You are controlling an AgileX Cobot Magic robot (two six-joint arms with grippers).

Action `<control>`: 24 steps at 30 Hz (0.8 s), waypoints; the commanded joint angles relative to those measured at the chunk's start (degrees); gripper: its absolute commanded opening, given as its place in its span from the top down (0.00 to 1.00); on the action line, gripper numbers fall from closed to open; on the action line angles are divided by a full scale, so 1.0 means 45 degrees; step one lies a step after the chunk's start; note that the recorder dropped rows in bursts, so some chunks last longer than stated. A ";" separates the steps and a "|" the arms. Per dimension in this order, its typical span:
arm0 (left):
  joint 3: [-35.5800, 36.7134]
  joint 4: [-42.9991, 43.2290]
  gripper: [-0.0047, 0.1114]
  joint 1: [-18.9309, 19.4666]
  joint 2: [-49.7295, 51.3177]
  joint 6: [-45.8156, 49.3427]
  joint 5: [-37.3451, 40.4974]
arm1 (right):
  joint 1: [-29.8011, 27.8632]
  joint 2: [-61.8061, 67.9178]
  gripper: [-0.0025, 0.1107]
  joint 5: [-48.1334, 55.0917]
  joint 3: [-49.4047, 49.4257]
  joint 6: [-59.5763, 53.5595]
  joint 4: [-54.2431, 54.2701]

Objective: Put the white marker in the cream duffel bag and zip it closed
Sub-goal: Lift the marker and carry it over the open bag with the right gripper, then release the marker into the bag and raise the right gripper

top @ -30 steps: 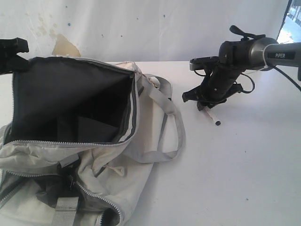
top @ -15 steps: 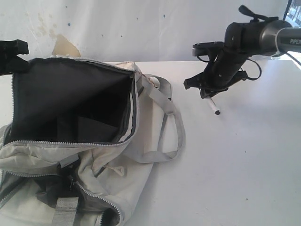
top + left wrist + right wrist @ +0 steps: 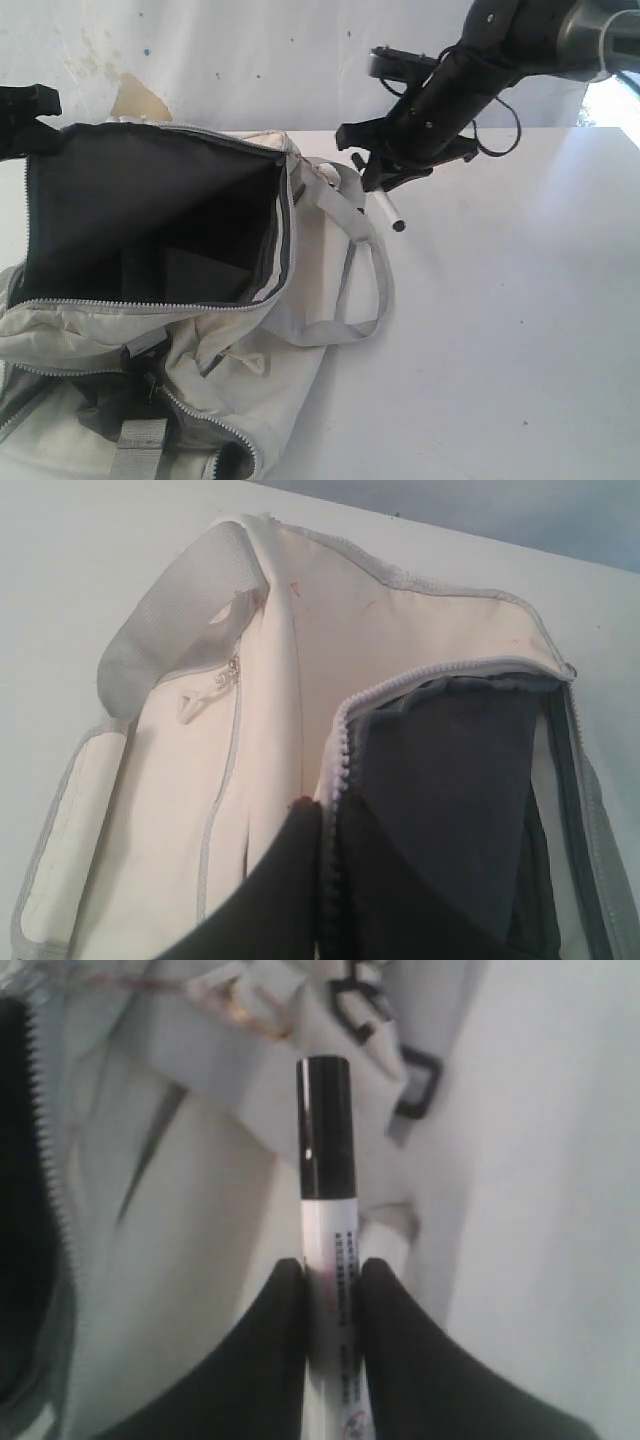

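While the right gripper (image 3: pixel 372 178) clamps the white marker (image 3: pixel 386 211) just above the grey strap (image 3: pixel 362 262) of the cream duffel bag (image 3: pixel 255 385), the bag gapes open. At its raised flap, the left gripper (image 3: pixel 320 820) pinches the zipper edge (image 3: pixel 340 750), jaws together

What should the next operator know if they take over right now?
Left gripper: shut on the zipper edge of the cream duffel bag, holding the flap up; the main opening is wide open.
Right gripper: shut on the white marker, in the air near the grey strap, to the side of the opening, not over it.
Done: marker picked up, bag held open.
Left: bring the marker over the opening, drop it in, zip the bag closed.
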 commanded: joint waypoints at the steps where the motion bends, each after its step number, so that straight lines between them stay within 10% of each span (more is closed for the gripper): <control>1: -0.0077 0.0101 0.96 0.0052 -0.0114 -0.0049 -0.0065 | 0.0569 -0.0117 0.98 0.0425 -0.0008 -0.0640 0.1468; 24: -0.0077 0.0102 0.96 0.0052 -0.0114 -0.0049 0.0171 | 0.3216 0.1070 0.98 -0.0696 -0.0008 -0.0727 0.5036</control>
